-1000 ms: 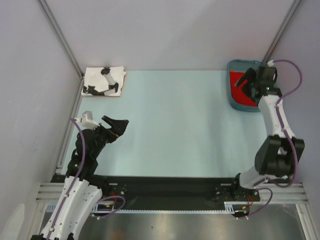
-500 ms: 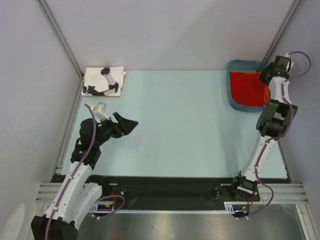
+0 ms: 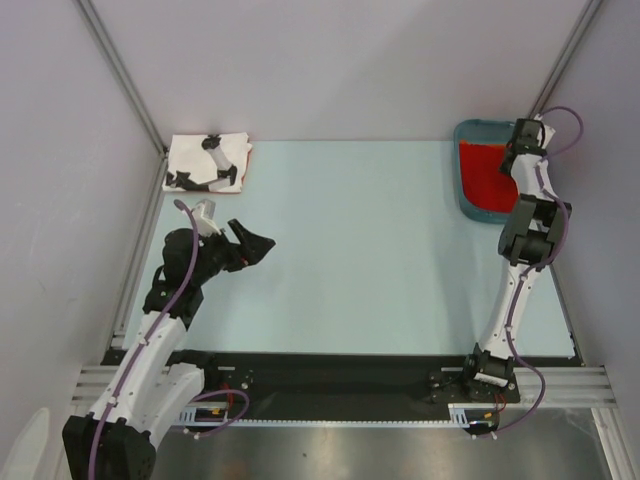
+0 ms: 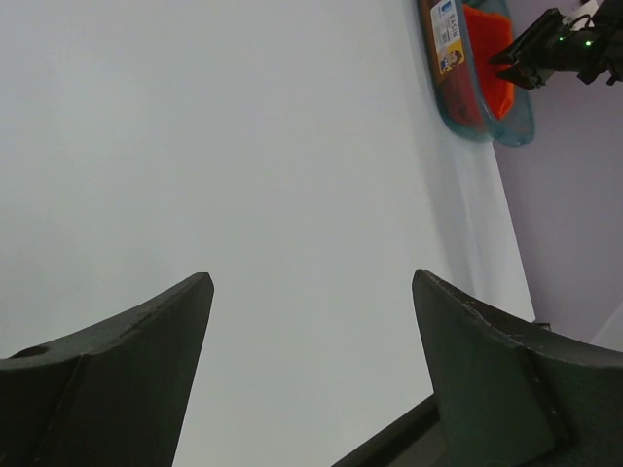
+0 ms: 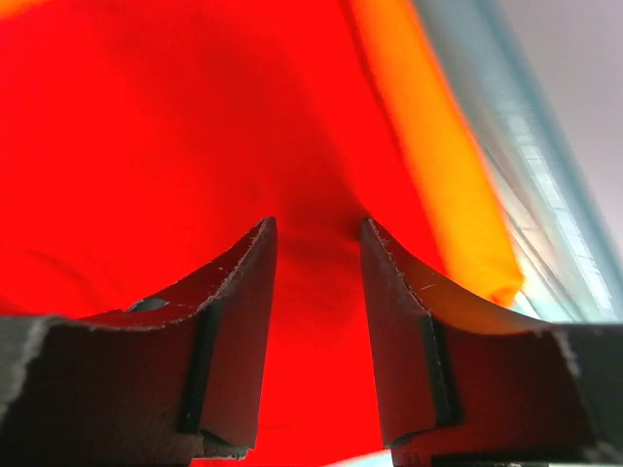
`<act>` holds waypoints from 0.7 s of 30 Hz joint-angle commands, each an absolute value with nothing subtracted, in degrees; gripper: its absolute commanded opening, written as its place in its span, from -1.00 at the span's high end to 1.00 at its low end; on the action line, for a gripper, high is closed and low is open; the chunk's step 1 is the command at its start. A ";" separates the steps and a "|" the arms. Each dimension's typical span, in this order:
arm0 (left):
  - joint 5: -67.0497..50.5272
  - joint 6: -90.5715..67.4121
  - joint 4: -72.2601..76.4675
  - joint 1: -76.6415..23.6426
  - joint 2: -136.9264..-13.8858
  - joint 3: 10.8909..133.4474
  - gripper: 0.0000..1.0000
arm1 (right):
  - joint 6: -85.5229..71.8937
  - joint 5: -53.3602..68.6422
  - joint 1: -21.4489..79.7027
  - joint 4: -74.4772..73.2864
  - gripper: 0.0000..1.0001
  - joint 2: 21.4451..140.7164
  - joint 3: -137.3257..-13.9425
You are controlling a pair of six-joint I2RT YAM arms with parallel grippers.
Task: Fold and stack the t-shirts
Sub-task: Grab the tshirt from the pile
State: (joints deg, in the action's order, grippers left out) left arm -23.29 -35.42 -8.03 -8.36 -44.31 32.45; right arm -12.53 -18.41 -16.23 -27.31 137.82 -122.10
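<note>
Where the basket (image 3: 460, 178) holds the red t-shirt (image 5: 146, 146), right gripper (image 5: 316, 227) closing on its cloth.

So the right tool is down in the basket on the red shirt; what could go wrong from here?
1. The right tool may catch only a small crease of the red shirt between its jaws, so the cloth may slip out on lifting.
2. The shirt fills the basket, so a pull could drag or tip the basket, which sits at the far corner of the table.
</note>
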 commanded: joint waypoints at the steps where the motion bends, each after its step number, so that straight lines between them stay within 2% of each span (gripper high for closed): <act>1: -21.36 -32.26 -10.19 -7.82 -44.38 35.42 -0.81 | -8.27 -24.51 -15.03 -26.80 0.09 141.15 -125.67; 6: -21.27 -31.38 -11.16 -7.73 -44.65 36.38 -0.86 | -5.19 -26.80 -14.41 -26.81 0.07 143.78 -126.21; 9: -21.01 -31.11 -11.51 -7.73 -44.56 36.39 -0.87 | -4.31 -27.60 -14.41 -26.89 0.18 144.40 -126.82; 10: -21.01 -31.03 -11.69 -7.73 -44.56 36.47 -0.87 | -4.05 -28.21 -14.33 -26.98 0.27 144.23 -127.26; 11: -21.09 -31.20 -11.69 -7.73 -44.47 36.47 -0.88 | -3.96 -29.00 -14.15 -27.33 0.57 143.88 -128.22; 13: -21.09 -31.46 -11.78 -7.73 -44.47 36.74 -0.88 | -3.69 -30.40 -13.54 -27.60 1.00 141.86 -129.89; 17: -18.13 -35.23 -12.21 -7.73 -44.03 36.39 -1.00 | -3.43 -34.35 -11.26 -29.96 1.00 135.98 -134.99; 21: -16.43 -38.93 -14.58 -7.73 -42.63 36.47 -1.00 | -3.16 -35.85 -8.36 -31.11 1.00 128.07 -138.25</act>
State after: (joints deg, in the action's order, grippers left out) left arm -18.55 -35.73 -13.28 -8.25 -44.21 34.24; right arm -4.14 -31.16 -11.03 -32.18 140.16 -132.05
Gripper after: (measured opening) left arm 0.996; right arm 0.014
